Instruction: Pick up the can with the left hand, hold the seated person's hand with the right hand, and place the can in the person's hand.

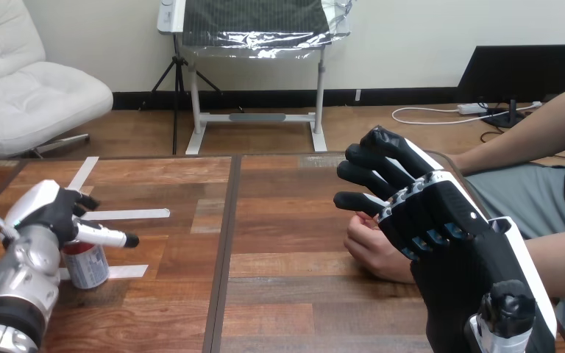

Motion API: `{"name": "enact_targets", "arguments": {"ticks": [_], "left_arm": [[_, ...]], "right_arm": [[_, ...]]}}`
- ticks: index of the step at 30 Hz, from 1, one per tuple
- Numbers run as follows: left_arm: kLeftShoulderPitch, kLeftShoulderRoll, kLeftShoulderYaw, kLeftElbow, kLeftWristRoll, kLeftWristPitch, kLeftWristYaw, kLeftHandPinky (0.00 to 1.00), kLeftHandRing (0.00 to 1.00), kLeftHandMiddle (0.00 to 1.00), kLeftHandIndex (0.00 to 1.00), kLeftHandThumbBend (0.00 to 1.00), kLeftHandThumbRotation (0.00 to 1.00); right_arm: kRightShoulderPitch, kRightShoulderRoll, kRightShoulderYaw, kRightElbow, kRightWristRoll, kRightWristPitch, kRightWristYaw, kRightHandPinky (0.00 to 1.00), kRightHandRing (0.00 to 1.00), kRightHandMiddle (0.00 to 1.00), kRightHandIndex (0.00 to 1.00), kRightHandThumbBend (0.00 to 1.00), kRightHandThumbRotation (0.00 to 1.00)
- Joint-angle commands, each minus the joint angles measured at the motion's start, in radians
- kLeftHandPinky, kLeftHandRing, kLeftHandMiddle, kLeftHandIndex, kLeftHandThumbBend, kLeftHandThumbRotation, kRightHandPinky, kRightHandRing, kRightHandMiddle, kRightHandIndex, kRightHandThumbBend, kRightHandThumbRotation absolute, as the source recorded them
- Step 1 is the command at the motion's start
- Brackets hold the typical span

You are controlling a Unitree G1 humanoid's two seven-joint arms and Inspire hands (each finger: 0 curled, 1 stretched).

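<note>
The can [88,266] stands on the desk [287,220] at the left, with the left hand [51,213] right over its top; I cannot tell whether that hand has closed on it. The right hand [438,220] is spread above the person's hand [368,250], not holding it. Lifting, holding and handing over all seem left to do.

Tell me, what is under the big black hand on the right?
The person's hand lies on the table there. The right hand covers its wrist side, but the two do not touch.
</note>
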Motion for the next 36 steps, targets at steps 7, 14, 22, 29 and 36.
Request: {"name": "enact_targets", "arguments": {"ticks": [7, 14, 22, 29, 36], "left_arm": [[-0.035, 0.049, 0.034, -0.12, -0.024, 0.043, -0.033, 0.81, 0.87, 0.86, 0.81, 0.95, 0.28], [-0.006, 0.063, 0.039, -0.185, -0.023, 0.051, -0.038, 0.82, 0.87, 0.86, 0.81, 0.95, 0.27], [0.005, 0.077, 0.03, -0.196, -0.016, 0.039, -0.038, 0.8, 0.86, 0.85, 0.8, 0.94, 0.27], [0.018, 0.083, 0.035, -0.226, -0.022, 0.046, -0.04, 0.8, 0.86, 0.86, 0.81, 0.94, 0.26], [0.026, 0.089, 0.032, -0.242, -0.017, 0.053, -0.039, 0.8, 0.86, 0.86, 0.82, 0.95, 0.26]], "right_arm": [[-0.03, 0.015, 0.004, -0.011, 0.005, -0.019, -0.001, 0.78, 0.85, 0.86, 0.86, 1.0, 0.87], [-0.029, 0.016, 0.004, -0.011, 0.004, -0.018, -0.002, 0.78, 0.85, 0.86, 0.87, 1.0, 0.87], [-0.03, 0.017, 0.005, -0.009, 0.002, -0.022, -0.001, 0.78, 0.85, 0.86, 0.87, 1.0, 0.87], [-0.03, 0.019, 0.005, -0.008, 0.0, -0.022, -0.002, 0.78, 0.85, 0.86, 0.87, 1.0, 0.87], [-0.029, 0.019, 0.005, -0.007, 0.002, -0.022, -0.002, 0.78, 0.85, 0.86, 0.87, 1.0, 0.88]]}}
